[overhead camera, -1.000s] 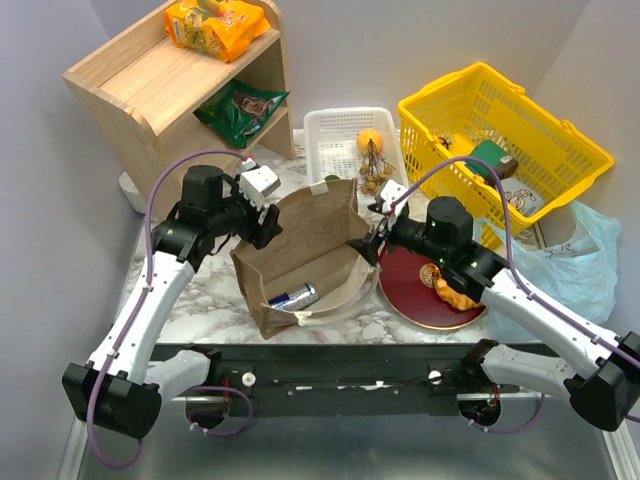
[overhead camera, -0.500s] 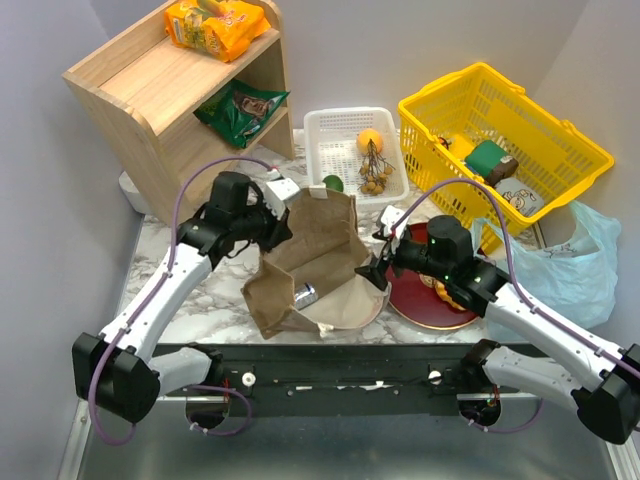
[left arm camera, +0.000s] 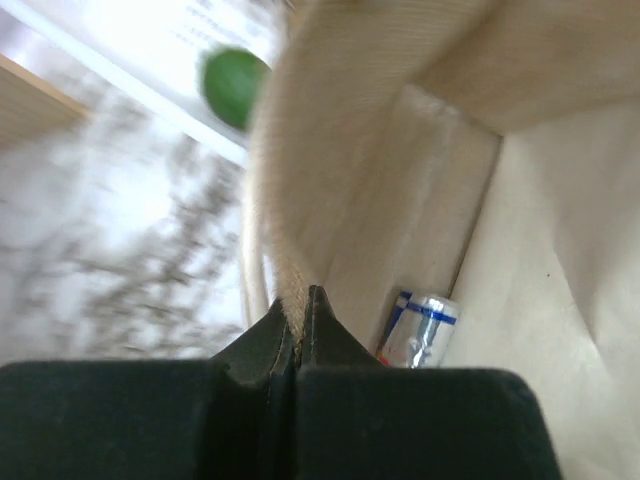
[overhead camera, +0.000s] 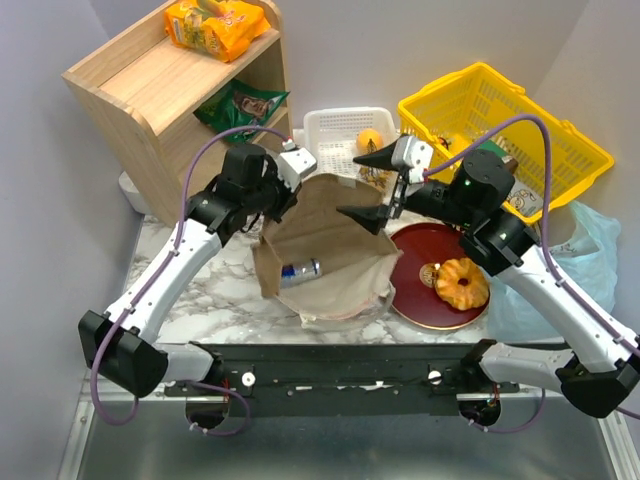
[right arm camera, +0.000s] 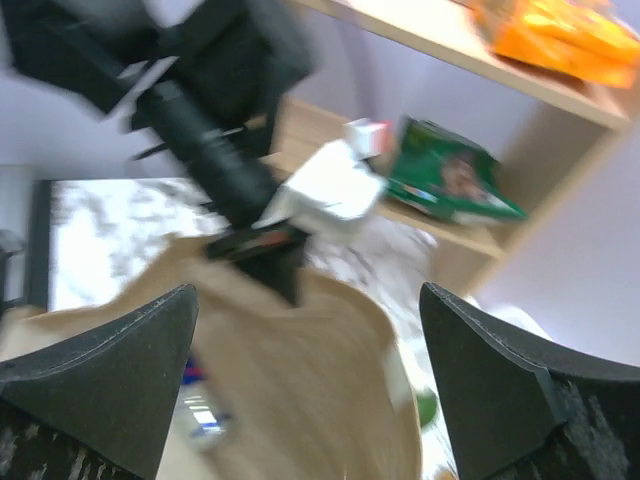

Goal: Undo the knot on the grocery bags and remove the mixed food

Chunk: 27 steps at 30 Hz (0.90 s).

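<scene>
The paper bag [overhead camera: 320, 230] is lying in the middle of the table [overhead camera: 200, 290] with its mouth gaping open. The left pincer [left arm camera: 303, 305] is squeezing tight on the bag's rim, pinching the paper. A can [overhead camera: 300, 270] is lying inside. The rest of the inside is hard to see.

The right pincer [overhead camera: 348, 186] is hanging wide open above the bag's far side, holding nothing. Its own camera is giving a blurry picture.

The blue bag [overhead camera: 590, 250] is lying at the table's right edge, partly hiding behind the right arm. Its knot is not showing, so I cannot tell if it is tied.

A ring pastry [overhead camera: 460, 283] is sitting on a red plate [overhead camera: 415, 265] just right of the paper bag. An orange [overhead camera: 369, 138] is lying in a white tray [overhead camera: 320, 125] behind, and a brown bunch [overhead camera: 373, 178] is half hiding behind the right pincer. A green fruit [left arm camera: 232, 88] is showing as a blur past the paper bag. Orange packets [overhead camera: 215, 25] and a green packet [overhead camera: 240, 108] are sitting on the shelf [overhead camera: 150, 85].
</scene>
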### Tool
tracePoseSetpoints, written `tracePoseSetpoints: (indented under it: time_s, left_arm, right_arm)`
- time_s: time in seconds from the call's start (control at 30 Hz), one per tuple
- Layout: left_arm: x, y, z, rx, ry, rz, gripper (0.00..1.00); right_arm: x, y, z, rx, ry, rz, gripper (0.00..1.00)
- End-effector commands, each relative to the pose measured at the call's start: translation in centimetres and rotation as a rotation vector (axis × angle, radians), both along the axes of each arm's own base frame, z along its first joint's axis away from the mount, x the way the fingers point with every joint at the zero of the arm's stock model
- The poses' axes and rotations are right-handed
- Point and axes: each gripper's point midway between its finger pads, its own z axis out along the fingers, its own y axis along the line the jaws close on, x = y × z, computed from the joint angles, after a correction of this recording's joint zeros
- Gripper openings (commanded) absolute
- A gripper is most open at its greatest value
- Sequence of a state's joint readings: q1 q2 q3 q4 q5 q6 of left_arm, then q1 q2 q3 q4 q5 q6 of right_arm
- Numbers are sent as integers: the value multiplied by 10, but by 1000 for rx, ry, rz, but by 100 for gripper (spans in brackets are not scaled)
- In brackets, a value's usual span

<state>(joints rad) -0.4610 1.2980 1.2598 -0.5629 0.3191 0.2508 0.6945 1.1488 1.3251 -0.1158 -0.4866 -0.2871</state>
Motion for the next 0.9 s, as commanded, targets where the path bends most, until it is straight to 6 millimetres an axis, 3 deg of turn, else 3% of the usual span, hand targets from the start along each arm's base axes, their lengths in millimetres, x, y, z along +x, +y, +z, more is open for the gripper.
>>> tracePoseSetpoints:
  time_s: [0.0, 0.07, 0.1, 0.13, 0.2, 0.3, 0.33, 0.47, 0.53, 0.57, 0.6, 0.67, 0.7, 0.77, 0.8, 0.87]
  left_arm:
    - [37, 15, 95, 40, -336, 66, 0]
    - [32, 16, 107, 28, -355, 59, 0]
    - [28, 15, 106, 12, -339, 59, 0]
    - [21, 13, 109, -12, -330, 49, 0]
    - [9, 13, 94, -20, -275, 33, 0]
    - [-11, 14, 72, -34, -198, 13, 0]
    - [-17, 16, 72, -44, -190, 17, 0]
    - [-32, 16, 51, -81, -93, 32, 0]
    - [-32, 14, 48, -96, -73, 44, 0]
    - [-30, 14, 50, -105, -72, 57, 0]
    - [-27, 15, 53, -121, -62, 82, 0]
    - [-24, 15, 55, -136, -47, 105, 0]
    - [-23, 14, 61, -155, -43, 118, 0]
    - [-20, 14, 60, -159, -22, 141, 0]
    - [-19, 13, 64, -168, -22, 143, 0]
    - [-18, 11, 62, -177, 2, 151, 0]
  right_arm:
    - [-39, 31, -75, -118, 157, 289, 99]
    - [-44, 34, -110, -179, 164, 285, 99]
    - [-40, 29, -148, -247, 176, 247, 99]
    - [-41, 27, -162, -276, 171, 242, 99]
    - [-39, 14, -197, -348, 157, 190, 99]
    - [-23, -8, -218, -426, 94, 61, 99]
    - [-21, -17, -235, -464, 97, 23, 99]
    - [-4, -35, -222, -462, 22, -112, 99]
    - [-11, -30, -197, -417, -3, -72, 99]
    - [-18, -26, -170, -401, -31, -25, 97]
    - [-31, -18, -157, -390, -64, 66, 96]
    - [-38, -11, -143, -394, -71, 137, 94]
    - [-43, -4, -122, -373, -121, 188, 90]
    - [-43, 7, -126, -396, -126, 234, 83]
    - [-44, 13, -123, -405, -161, 263, 74]
    - [-52, 28, -139, -446, -174, 332, 64]
